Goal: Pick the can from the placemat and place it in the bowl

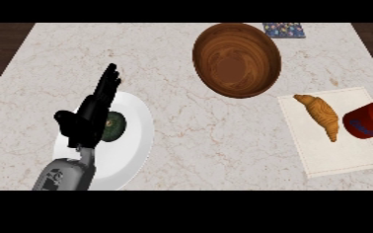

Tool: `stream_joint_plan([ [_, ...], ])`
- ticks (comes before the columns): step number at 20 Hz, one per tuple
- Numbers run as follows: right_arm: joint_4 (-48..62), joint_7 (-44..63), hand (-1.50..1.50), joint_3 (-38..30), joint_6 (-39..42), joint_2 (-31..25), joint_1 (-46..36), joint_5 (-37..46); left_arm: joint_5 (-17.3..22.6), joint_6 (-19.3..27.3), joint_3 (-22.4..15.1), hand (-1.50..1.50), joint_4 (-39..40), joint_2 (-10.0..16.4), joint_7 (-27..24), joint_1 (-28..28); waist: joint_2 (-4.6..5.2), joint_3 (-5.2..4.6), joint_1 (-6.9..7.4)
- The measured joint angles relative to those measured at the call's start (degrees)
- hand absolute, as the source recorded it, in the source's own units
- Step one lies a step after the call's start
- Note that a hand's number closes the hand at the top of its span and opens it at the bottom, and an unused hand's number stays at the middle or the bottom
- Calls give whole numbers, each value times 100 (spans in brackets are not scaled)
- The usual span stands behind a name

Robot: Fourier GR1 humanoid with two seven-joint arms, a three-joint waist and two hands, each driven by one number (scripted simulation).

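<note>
Head view: left hand (pixel 87 116), fingers (pixel 109 81) straight together; red can (pixel 360 122) on placemat (pixel 328 153) near round wooden bowl (pixel 218 44).

Matte black robot hand (pixel 89 116) with slim fingers and thumb, rounded grey forearm (pixel 64 175), dark markings on its casing

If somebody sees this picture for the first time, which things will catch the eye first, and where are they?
The round brown wooden bowl stands out at the upper middle of the pale marble counter. At the left, the black left robot hand, fingers straight, shows over a round white plate with a dark green fruit. At the right, a white rectangular placemat holds a golden croissant and a red can at the picture's edge.
</note>
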Motion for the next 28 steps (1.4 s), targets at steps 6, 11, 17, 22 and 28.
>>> stream_joint_plan([
  [6,553,-233,-150,210,299,204,-280,755,-53,-108,99,0,-127,-21,156,38,0,4,-6],
  [11,972,-672,-150,66,567,351,-344,1145,-146,-213,214,0,50,-131,-72,103,-3,3,-28],
  [17,1358,-985,-150,-52,588,541,-353,1214,-148,-330,336,0,155,-179,-146,93,-1,5,-26],
  [22,1532,-900,-150,-131,725,604,-459,1108,-206,-369,363,0,57,-214,-112,166,-5,4,-28],
  [28,1672,-804,-150,-121,798,791,-480,1076,-362,-312,344,0,-41,-300,11,145,-7,4,-33],
])
